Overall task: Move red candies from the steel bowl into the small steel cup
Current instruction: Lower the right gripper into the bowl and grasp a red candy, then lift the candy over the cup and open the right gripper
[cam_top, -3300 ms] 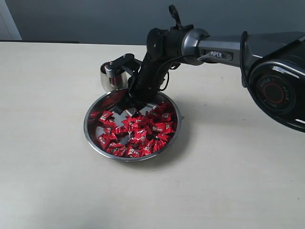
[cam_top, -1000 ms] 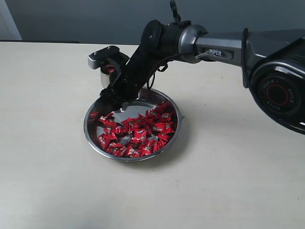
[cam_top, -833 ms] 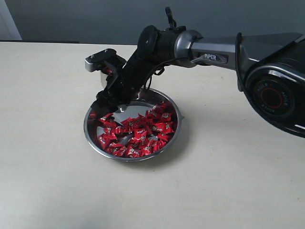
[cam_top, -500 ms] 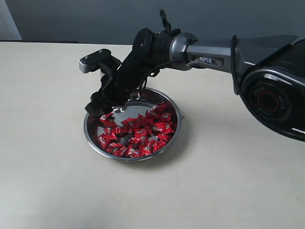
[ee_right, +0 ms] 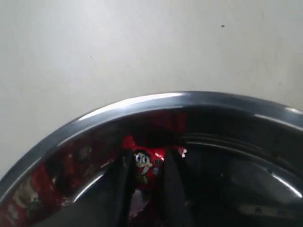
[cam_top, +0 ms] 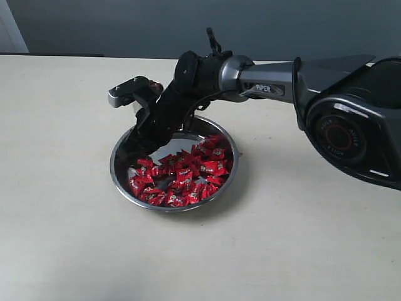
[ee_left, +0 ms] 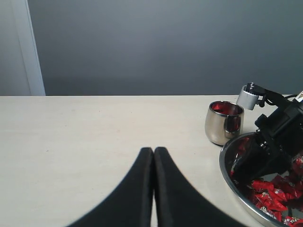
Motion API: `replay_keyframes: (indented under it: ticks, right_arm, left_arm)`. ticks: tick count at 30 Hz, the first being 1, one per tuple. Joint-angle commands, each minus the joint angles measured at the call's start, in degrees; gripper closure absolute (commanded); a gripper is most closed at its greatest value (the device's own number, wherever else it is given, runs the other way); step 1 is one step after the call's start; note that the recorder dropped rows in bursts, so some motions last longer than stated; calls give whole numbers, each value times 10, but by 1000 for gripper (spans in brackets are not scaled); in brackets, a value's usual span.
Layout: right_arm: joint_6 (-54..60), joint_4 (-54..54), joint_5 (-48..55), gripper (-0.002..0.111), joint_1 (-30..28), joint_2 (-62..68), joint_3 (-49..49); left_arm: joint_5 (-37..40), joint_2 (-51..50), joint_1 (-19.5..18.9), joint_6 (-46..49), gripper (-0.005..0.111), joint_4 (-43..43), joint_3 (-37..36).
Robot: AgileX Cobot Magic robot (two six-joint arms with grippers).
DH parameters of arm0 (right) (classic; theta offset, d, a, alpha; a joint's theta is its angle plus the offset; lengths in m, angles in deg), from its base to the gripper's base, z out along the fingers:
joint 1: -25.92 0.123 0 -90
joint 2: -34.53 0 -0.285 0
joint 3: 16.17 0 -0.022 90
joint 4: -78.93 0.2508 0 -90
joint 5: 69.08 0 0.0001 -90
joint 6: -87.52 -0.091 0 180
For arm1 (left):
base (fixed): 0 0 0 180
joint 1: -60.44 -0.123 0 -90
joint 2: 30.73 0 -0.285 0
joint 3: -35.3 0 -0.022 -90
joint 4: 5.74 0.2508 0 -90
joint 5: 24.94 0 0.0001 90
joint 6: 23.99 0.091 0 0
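The red candies (cam_top: 188,179) lie heaped in the near and right part of the steel bowl (cam_top: 182,209) on the table (cam_top: 69,244). My right hand (cam_top: 135,149) hangs just inside the bowl's far-left rim, pinching one red candy (ee_right: 144,165). The small steel cup (ee_left: 224,122) stands just beyond that rim, farther off. This hand is the nearer one. My left hand (ee_left: 154,189), pressed together, sits well apart from both. Half a second ago the right hand was higher and further left.
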Motion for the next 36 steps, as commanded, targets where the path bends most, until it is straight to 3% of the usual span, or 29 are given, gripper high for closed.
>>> replay_keyframes:
  ticks: [1,14,21,24,29,36]
  right_arm:
    - [4,-2,-6,109,-4,-52,-3]
    - [-14,-58,-223,109,-28,-88,-3]
    - [-17,-51,-225,109,-39,-67,-3]
    - [-17,-50,-221,99,-39,-57,-3]
    - [-17,-50,-231,70,-39,-55,-3]
    - [-29,-50,-215,66,-39,-62,-3]
  left_arm:
    - [-3,3,-1,-2,106,0,0]
    - [-3,3,-1,-2,106,0,0]
    - [-3,3,-1,-2,106,0,0]
    - [-3,3,-1,-2,106,0,0]
    - [-3,3,-1,-2,106,0,0]
    - [-3,3,-1,-2,106,0,0]
